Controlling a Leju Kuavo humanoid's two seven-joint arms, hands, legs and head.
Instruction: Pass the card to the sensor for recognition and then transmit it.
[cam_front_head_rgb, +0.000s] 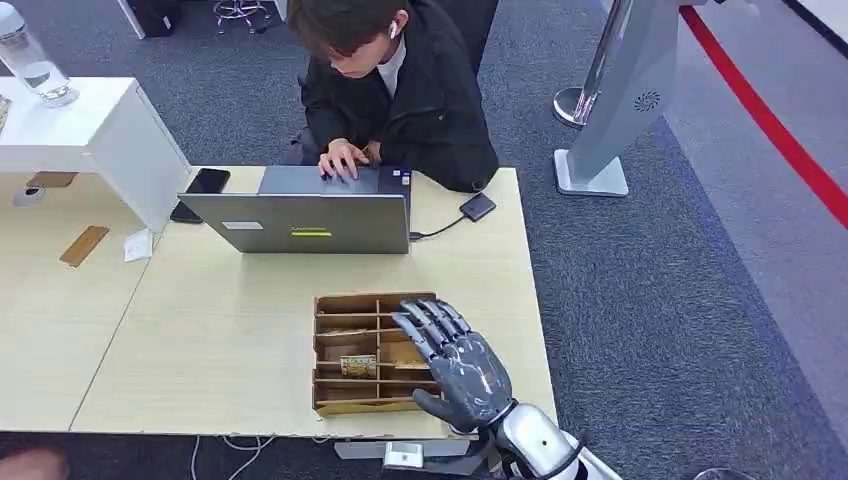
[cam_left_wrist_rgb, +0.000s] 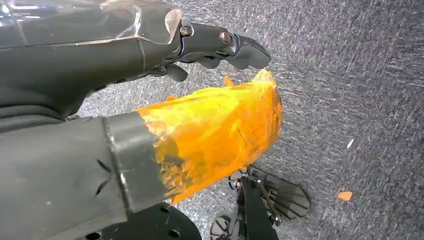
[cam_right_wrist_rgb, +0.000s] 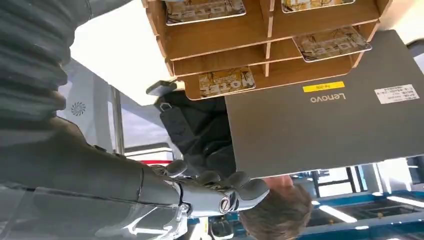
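Hovering over the right side of the tray (cam_front_head_rgb: 345, 300), my right hand (cam_front_head_rgb: 458, 362) has its fingers (cam_front_head_rgb: 428, 322) spread and stretched forward, holding nothing; I cannot tell whether the fingertips touch the wood. Just left of the fingers, in a middle compartment, lies a card (cam_front_head_rgb: 358, 366) printed in yellow and dark. From the right wrist I see the tray's dividers with more cards: one (cam_right_wrist_rgb: 226, 81) in the row nearest the laptop, others in the rows behind it.

Beyond the fingertips, well apart from them, stands the laptop (cam_front_head_rgb: 308, 220), its grey lid turned toward me with a yellow sticker on it. A person in a dark jacket (cam_front_head_rgb: 420, 100) sits behind it with one hand (cam_front_head_rgb: 342, 158) on the keyboard. A cable runs from the laptop's right side to a small dark box (cam_front_head_rgb: 477, 207) on the table (cam_front_head_rgb: 220, 340). A phone (cam_front_head_rgb: 207, 181) lies just left of the laptop.

Far to the right of the fingers, a grey stand (cam_front_head_rgb: 620, 100) rises from the carpet.

My left hand (cam_left_wrist_rgb: 200, 100) hangs over the carpet, its thumb wrapped in orange tape (cam_left_wrist_rgb: 220, 130), dark fingers stretched out above it, nothing between them.
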